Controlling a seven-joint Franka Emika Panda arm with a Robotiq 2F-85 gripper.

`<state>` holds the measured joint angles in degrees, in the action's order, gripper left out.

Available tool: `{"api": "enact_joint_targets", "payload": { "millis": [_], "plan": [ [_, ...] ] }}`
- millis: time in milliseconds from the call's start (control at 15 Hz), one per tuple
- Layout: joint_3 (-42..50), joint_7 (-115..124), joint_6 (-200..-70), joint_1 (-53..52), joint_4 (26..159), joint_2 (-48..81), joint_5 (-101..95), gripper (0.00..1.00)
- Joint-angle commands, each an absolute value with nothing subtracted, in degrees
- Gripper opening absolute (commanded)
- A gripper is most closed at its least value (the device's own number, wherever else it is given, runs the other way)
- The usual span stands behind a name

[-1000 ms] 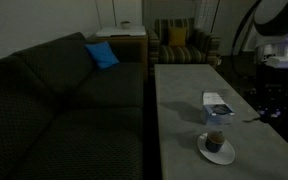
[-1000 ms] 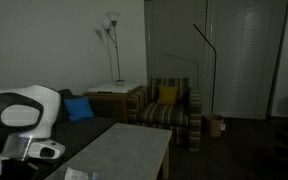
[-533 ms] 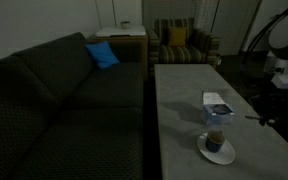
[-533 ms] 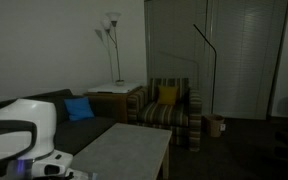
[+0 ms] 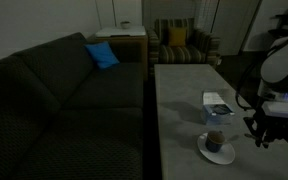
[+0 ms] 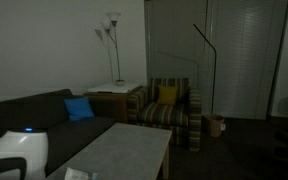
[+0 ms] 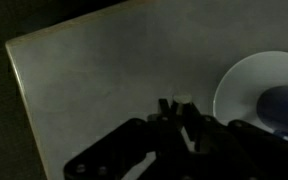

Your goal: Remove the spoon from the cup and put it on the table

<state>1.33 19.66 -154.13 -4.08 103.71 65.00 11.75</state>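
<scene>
**Gripper low beside the saucer, cup standing on it**

In the wrist view the gripper (image 7: pixel 177 108) is a dark mass at the bottom edge, with its fingers (image 7: pixel 165 106) reaching out over the grey desk (image 7: pixel 94 80). They are nearly closed, with something small between them. Just to the side lies the white saucer (image 7: pixel 249 80), and the dark cup (image 7: pixel 287 108) stands on it, cut off by the frame's edge. The spoon can be made out faintly at the fingertips.

In an exterior view the gripper (image 5: pixel 258 128) hangs by the long edge of the desk (image 5: pixel 174 110). It is close to the saucer (image 5: pixel 216 152) and cup (image 5: pixel 216 140) but apart from both. A whitish-blue box (image 5: pixel 219 104) lies just behind the saucer. Alongside the desk stands a dark sofa (image 5: pixel 54 100) with a blue cushion (image 5: pixel 102 55), and at the desk's far end a striped armchair (image 5: pixel 180 42). A floor lamp (image 6: pixel 109 30) shows in an exterior view.
</scene>
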Motion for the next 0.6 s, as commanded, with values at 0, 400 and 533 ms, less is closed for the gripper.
{"api": "enact_joint_targets", "payload": {
  "millis": [0,400,533],
  "plan": [
    [-0.3,18.9,-153.2,-2.3,99.0,70.4,13.1,0.05],
    [-1.2,18.2,-152.4,-1.5,94.7,75.2,13.3,0.05],
    [-1.6,17.9,-152.1,-1.1,93.6,76.2,13.2,0.05]
  ]
}}
